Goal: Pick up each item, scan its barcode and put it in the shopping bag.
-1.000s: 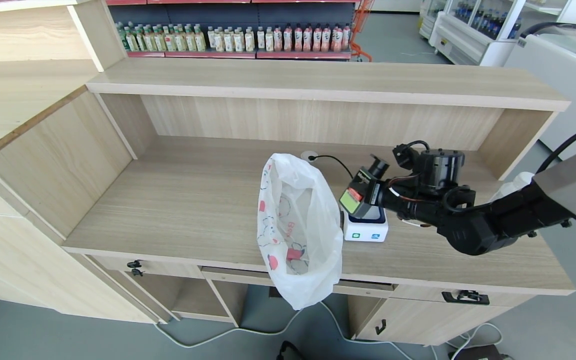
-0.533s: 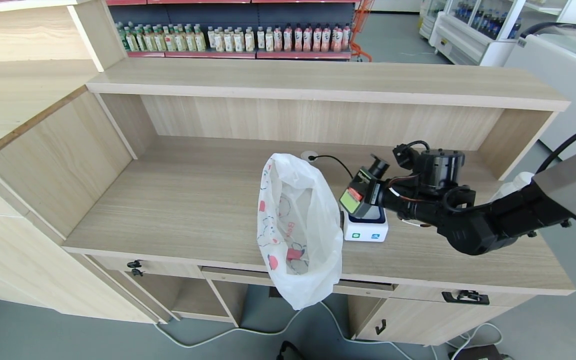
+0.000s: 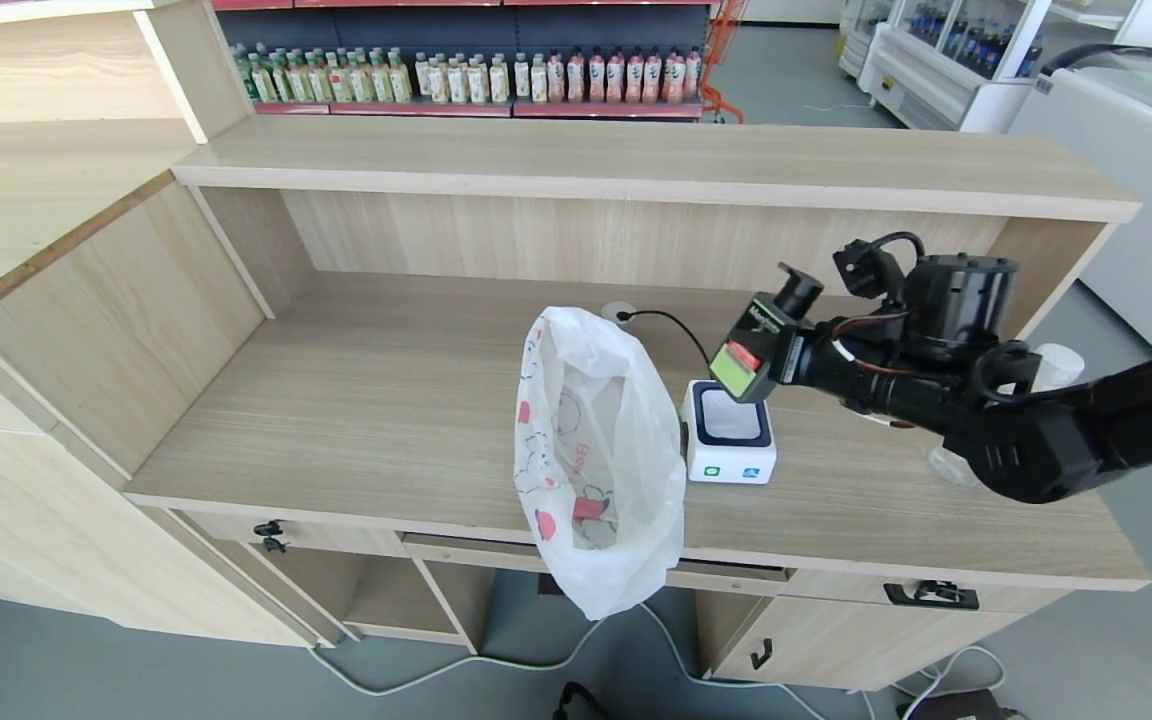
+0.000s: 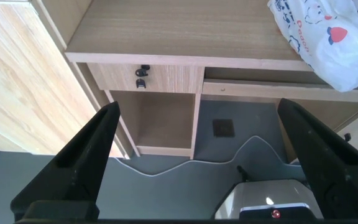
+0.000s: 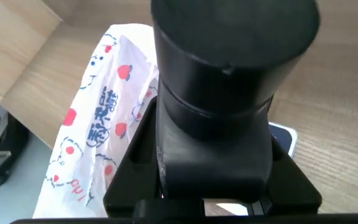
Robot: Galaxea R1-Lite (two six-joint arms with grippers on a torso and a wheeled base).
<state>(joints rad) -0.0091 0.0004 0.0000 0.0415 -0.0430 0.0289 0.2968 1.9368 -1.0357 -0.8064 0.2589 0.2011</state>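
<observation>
Wooden counter point(image 3: 386, 400) with white shopping bag point(image 3: 596, 450), scanner point(image 3: 731, 445) and a held bottle point(image 3: 748, 345).
Red-printed shopping bag droops over the front edge, scanner just beside it. Right gripper point(image 3: 776, 350) jaws clamp the black-capped bottle, green-and-red label unreadable, above the scanner. Left gripper point(image 4: 204, 162) jaws gape wide, empty.

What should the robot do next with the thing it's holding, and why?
Probably swing the right gripper left, over the bag's open top. It holds the item raised above the scanner, clear of it, and the bag stands open just beside.
</observation>
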